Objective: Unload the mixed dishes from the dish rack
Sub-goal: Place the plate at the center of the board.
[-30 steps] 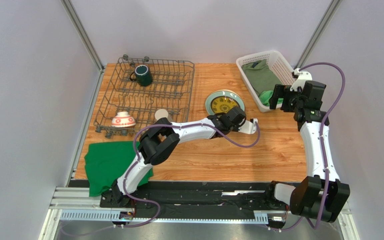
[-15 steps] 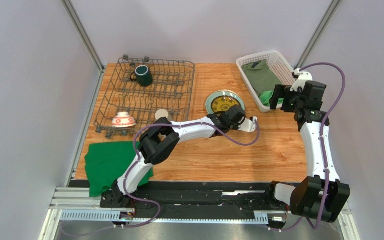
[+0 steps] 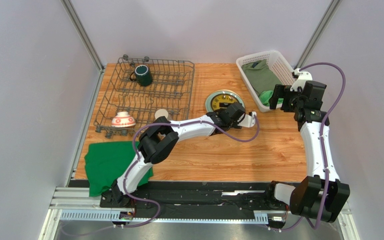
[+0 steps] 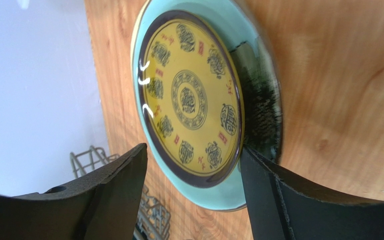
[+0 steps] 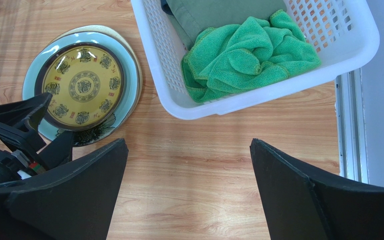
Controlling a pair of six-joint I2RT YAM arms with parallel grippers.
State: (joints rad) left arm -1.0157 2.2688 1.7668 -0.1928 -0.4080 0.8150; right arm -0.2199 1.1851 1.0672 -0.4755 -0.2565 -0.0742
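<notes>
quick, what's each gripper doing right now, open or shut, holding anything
left gripper: open, jaws apart at the edge of the yellow patterned plate, not gripping it.
right gripper: open, holding nothing.

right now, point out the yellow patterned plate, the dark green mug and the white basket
yellow patterned plate (image 4: 191, 100), left wrist view, centre medallion
dark green mug (image 3: 143, 75), top view, its body
white basket (image 5: 239, 105), right wrist view, near wall

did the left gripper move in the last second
Yes, slightly: in the top view the left gripper has edged up the picture, now covering more of the near rim of the pale teal plate.
</notes>
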